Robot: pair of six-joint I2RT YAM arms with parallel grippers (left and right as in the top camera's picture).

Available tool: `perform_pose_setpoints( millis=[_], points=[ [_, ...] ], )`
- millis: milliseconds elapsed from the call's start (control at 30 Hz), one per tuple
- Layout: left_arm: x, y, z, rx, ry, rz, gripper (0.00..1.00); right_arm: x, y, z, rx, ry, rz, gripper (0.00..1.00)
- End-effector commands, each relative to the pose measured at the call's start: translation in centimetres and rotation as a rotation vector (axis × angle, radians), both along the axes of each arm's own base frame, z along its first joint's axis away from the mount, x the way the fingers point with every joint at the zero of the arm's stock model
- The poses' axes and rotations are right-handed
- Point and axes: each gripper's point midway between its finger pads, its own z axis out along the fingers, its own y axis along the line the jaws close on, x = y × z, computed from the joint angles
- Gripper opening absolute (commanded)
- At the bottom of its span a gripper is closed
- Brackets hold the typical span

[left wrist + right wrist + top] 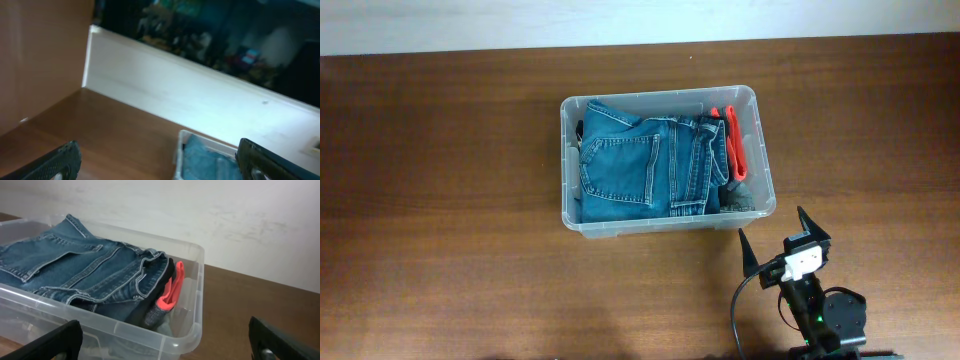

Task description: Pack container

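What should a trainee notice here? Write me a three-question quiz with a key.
1. True or false: the jeans lie inside the container.
2. The item tucked beside the jeans is partly: A red, B green, C yellow?
3. Fill in: the right gripper is ____ (open or shut).
Key: 1 true; 2 A; 3 open.

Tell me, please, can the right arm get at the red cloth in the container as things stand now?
Probably yes. The right fingers stand open just outside the container, at the corner nearest the red cloth; there is no lid, and the cloth lies beside the jeans, uncovered on top.
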Motion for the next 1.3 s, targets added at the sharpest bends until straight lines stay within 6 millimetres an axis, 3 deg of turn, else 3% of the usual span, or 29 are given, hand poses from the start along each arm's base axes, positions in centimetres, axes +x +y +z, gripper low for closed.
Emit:
perform_pose_setpoints(
  millis=[0,100,200,300,400,533,600,767,1000,1267],
  points=[
    [0.4,-1.6,-3.3,-0.006,0.067,-0.091,1.0,0.0,-0.3,-0.2,0.0,0.003,-0.014,0.98],
    [3.0,-1.7,-6.6,-0.045,0.158,-0.086,1.0,0.0,-0.3,-0.2,0.0,0.003,-0.014,0.98],
    [7.9,-1.9,-8.5,-0.061,0.16,-0.083,1.0,0.0,-0.3,-0.2,0.0,0.003,-0.014,0.98],
    [13.9,-2.2,-10.5,-0.061,0.098,-0.086,1.0,0.0,-0.3,-0.2,0.0,0.003,-0.014,0.98],
    [18.8,-2.4,-13.3,-0.062,0.039,-0.085,1.0,0.0,-0.3,-0.2,0.0,0.003,-0.014,0.98],
    [23.3,-2.8,-16.6,-0.062,-0.093,-0.102,1.0,0.0,-0.3,-0.2,0.0,0.003,-0.014,0.98],
    [24.5,-2.9,-18.1,-0.061,-0.167,-0.104,1.0,0.0,-0.3,-0.2,0.0,0.003,-0.014,0.98],
    [25.2,-2.9,-21.2,-0.059,-0.245,-0.103,1.0,0.0,-0.3,-0.2,0.0,0.003,-0.014,0.98],
    [26.9,-2.2,-26.4,-0.045,-0.154,-0.06,1.0,0.0,-0.3,-0.2,0.0,0.003,-0.014,0.98],
    [27.4,-2.3,-29.0,0.058,-0.082,-0.06,1.0,0.0,-0.3,-0.2,0.0,0.003,-0.014,0.98]
  ],
)
